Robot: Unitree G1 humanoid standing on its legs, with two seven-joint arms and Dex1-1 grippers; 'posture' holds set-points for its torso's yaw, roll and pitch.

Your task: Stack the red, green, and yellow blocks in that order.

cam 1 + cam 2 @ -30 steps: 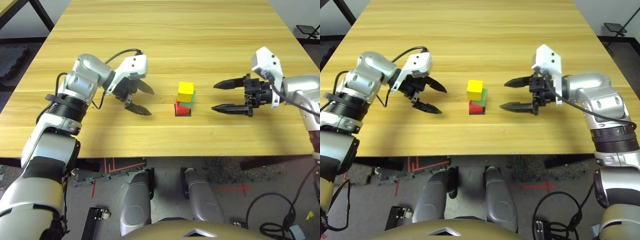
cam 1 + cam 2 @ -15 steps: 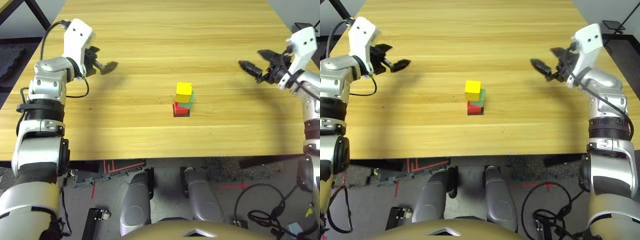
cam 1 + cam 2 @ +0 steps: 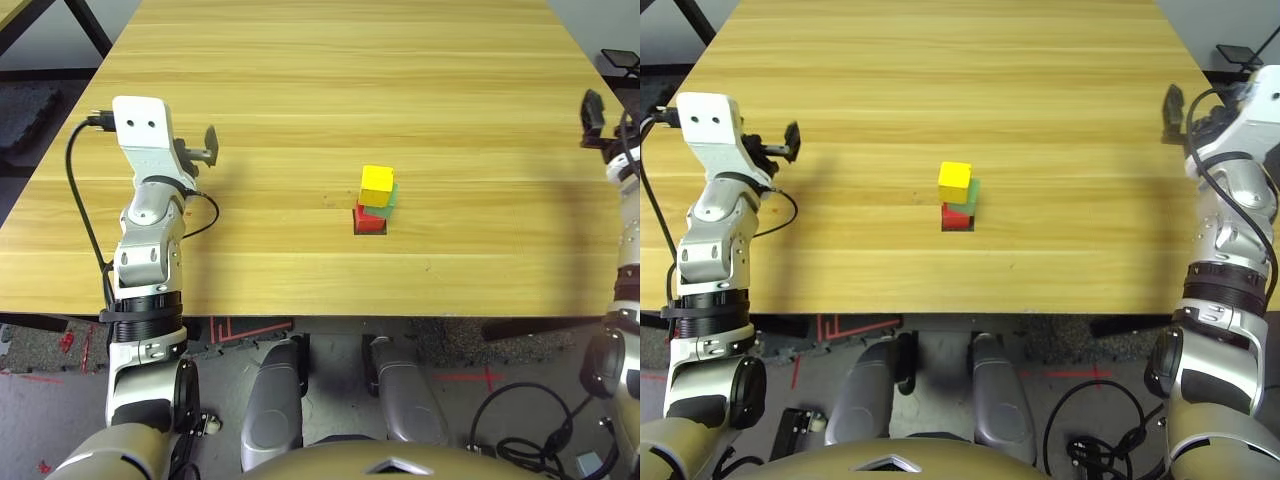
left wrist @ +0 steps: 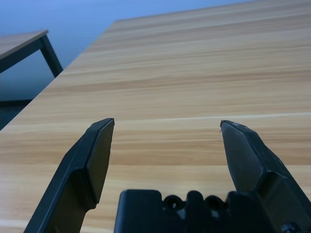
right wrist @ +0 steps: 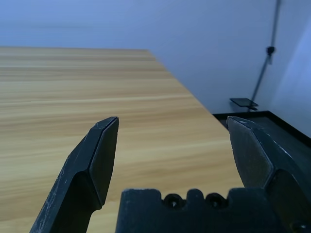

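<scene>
I have a pale wood-grain tabletop spread before me. At its sides, the robot's black two-fingered left hand and black two-fingered right hand both stand wide open, holding nothing. Between them, well apart from each, lies the stack: a matte red cube at the bottom, a muted green cube on it, a bright yellow cube on top. The red one rests at a flat black square patch. I judge the stacking done. The green cube sits skewed and off-centre, so if I brush the pile or jolt the tabletop, the yellow one could slide off. I'd keep both hands away.
</scene>
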